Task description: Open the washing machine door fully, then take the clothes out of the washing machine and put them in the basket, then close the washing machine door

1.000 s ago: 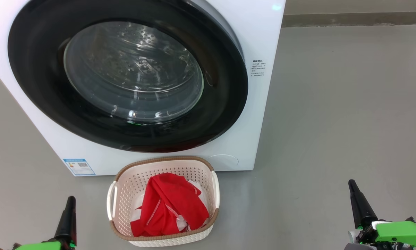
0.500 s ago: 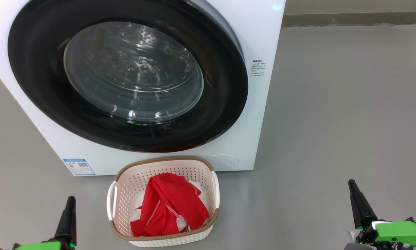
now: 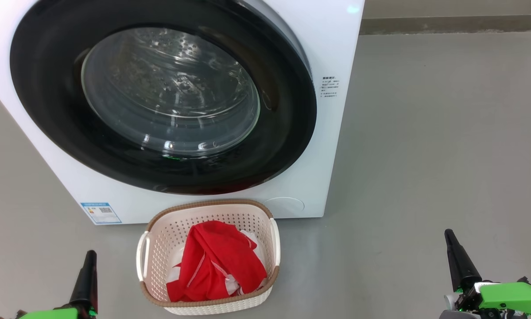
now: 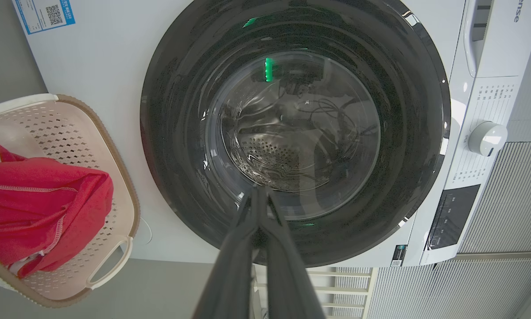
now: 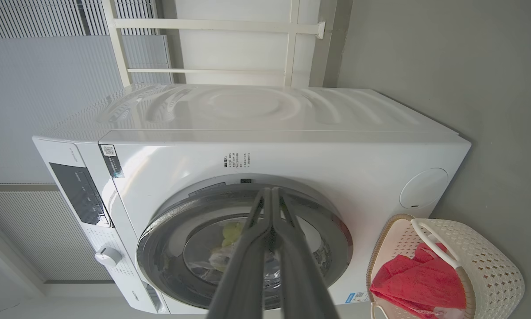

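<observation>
Grey floor (image 3: 424, 155) runs smooth and bare from the robot's side to its far edge, where it meets a dark skirting strip (image 3: 451, 24) along the wall.

Nearest, the left end effector (image 3: 89, 256) rises at the lower left of the head view and the right end effector (image 3: 447, 235) at the lower right. Each has its two dark fingers pressed together to a single point, gripping nothing. Both hang above the floor, well apart from each other.

Between them and a little farther on, the basket (image 3: 210, 204) stands upright on the floor. Its brown rim is unobstructed all round and its white handles face left and right. The clothes (image 3: 216, 261) lie bunched inside it, red with white trim, below the rim on the far side and about level with it at the near side.

Just behind the basket stands the washing machine (image 3: 331, 53), its bottom front edge on the floor, close to the basket's far rim. The washing machine door (image 3: 287, 133) sits shut, flat against the white front, with the steel drum visible through its glass. A blue energy label (image 3: 100, 212) marks the lower left corner of the front and a round cover (image 3: 284, 204) the lower right.

To the right of the machine the floor lies open to the wall.
</observation>
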